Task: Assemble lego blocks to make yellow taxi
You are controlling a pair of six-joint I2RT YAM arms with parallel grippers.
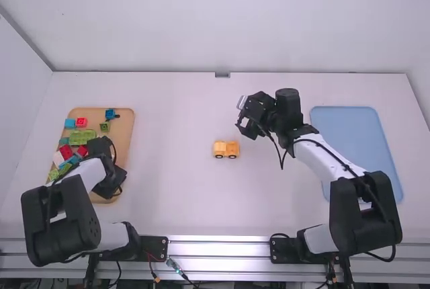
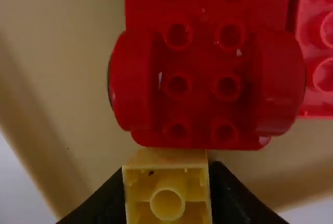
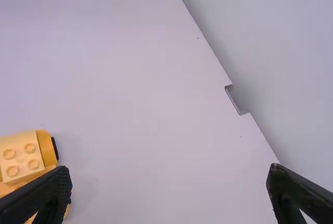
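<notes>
Evidently opening left end effector (image 2: 166,177) around yellow block, with right end effector (image 3: 169,173) spread; probably light, rigid; best pinched squarely from opposite sides.

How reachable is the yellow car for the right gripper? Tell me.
Probably yes: the open right gripper is near the yellow car, and nothing appears to stand between them.

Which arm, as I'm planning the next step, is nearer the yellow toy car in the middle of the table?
The right arm: its jaws hang just beyond the car. The left arm is well off to the left, at the tray.
</notes>
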